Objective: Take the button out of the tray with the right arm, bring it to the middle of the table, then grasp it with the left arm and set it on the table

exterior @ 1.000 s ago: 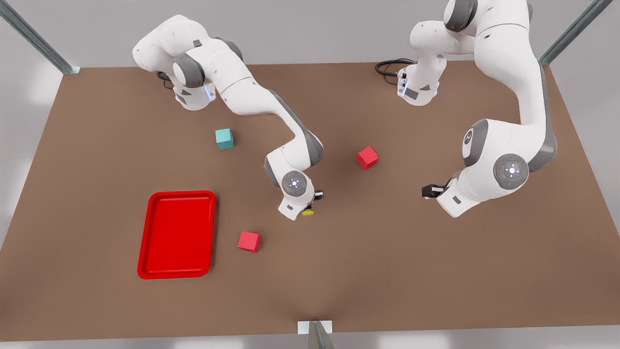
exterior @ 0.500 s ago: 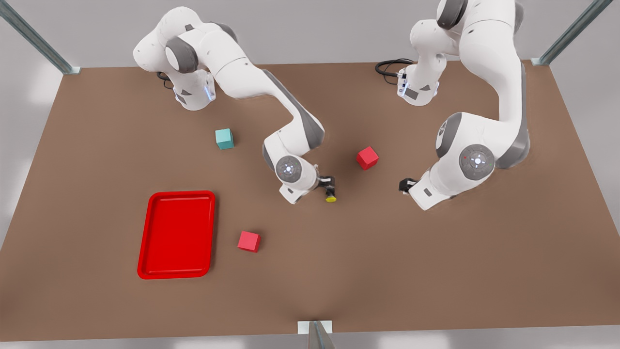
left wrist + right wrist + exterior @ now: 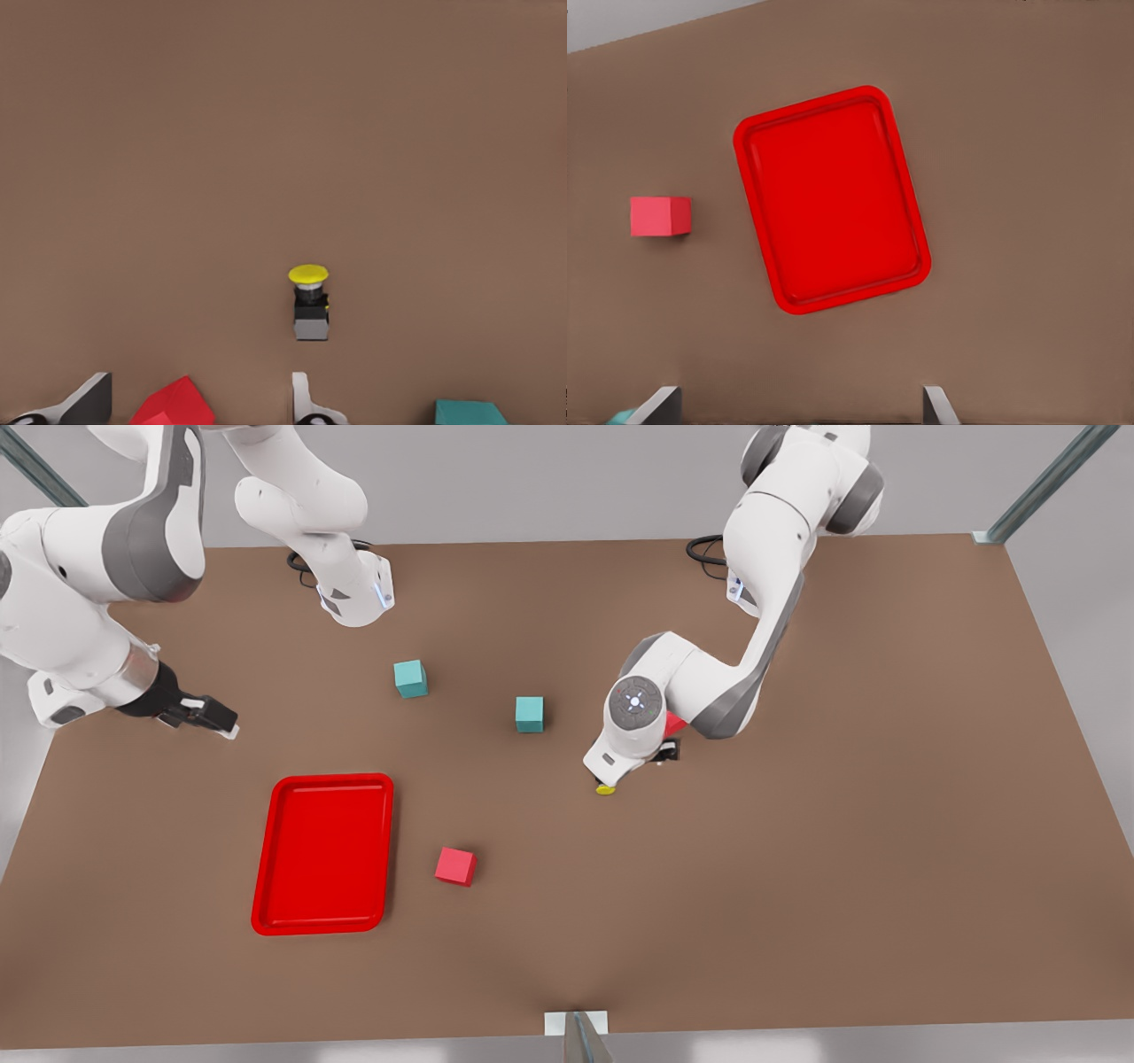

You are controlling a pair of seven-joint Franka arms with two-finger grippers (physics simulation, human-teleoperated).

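Button [image 3: 309, 305] – on its side on counter [image 3: 797, 868] mid-area, tray [image 3: 323, 854] empty | left end effector [image 3: 202, 398] – fingers apart, above button, red cube [image 3: 174, 405] close by | right end effector [image 3: 208, 717] – fingers apart, waiting near tray | risk – descent off-centre shifts button or nudges cube.

Left arm [image 3: 753, 576]: enters at upper right of the front view, elbow bent, wrist lowered toward frame centre. Left gripper [image 3: 660, 755]: at centre, fingers [image 3: 89, 400] parted, nothing between them.

Right arm [image 3: 80, 576]: upper left of the front view, raised. Right gripper [image 3: 208, 717]: at left, pointing toward frame centre, fingers [image 3: 660, 403] spread, holding nothing.
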